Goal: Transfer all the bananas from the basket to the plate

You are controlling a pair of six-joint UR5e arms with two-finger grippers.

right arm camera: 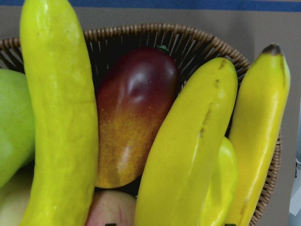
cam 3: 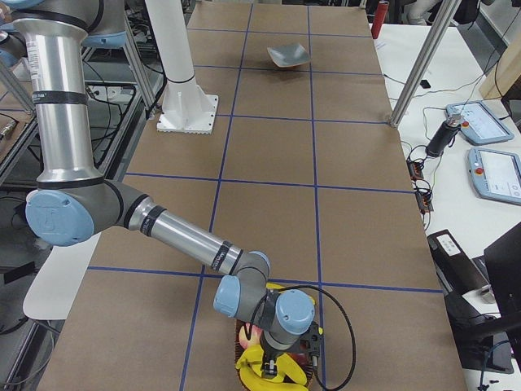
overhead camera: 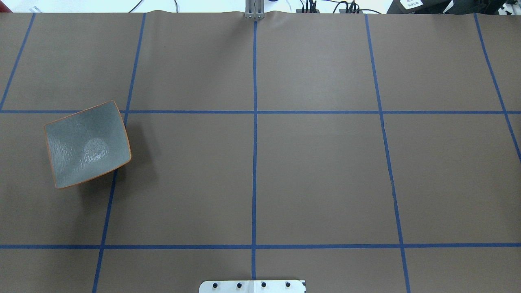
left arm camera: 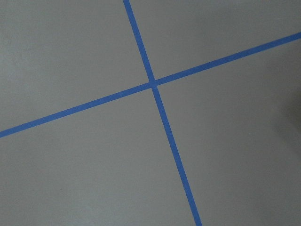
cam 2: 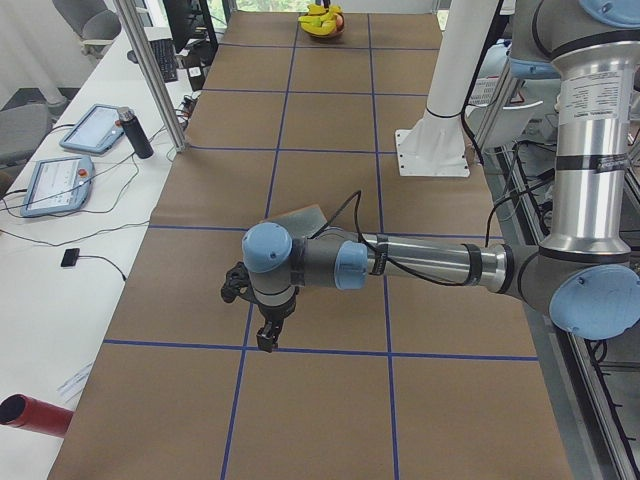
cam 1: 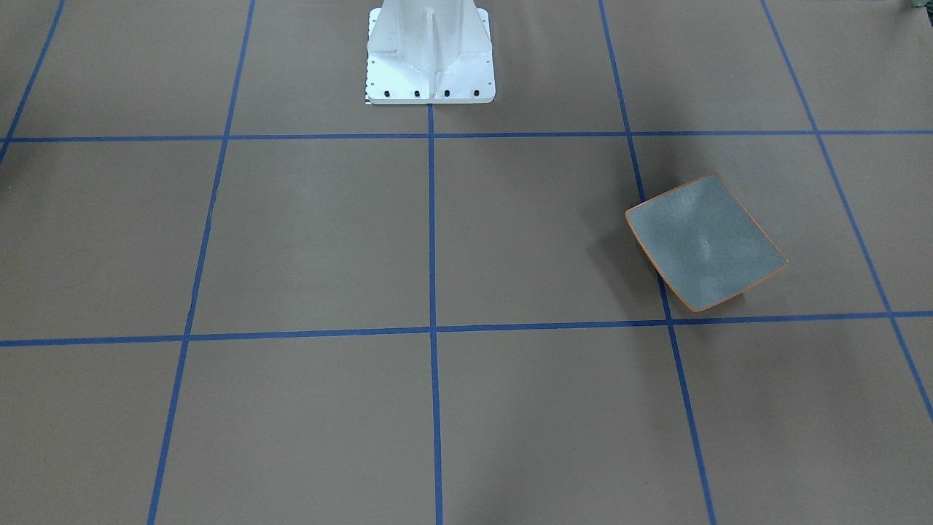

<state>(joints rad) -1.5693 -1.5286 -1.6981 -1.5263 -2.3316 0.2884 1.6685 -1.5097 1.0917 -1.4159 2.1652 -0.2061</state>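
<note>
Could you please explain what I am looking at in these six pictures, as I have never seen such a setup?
It is a robot with two arms at a brown table marked with blue tape. Two cameras look down on the table, two look along it from its ends, and one sits on each wrist. The left arm hangs over bare table near the empty plate. The right arm reaches over a wicker basket of bananas and other fruit. Nothing is seen held, though the arms' ends show too small to be sure.
</note>
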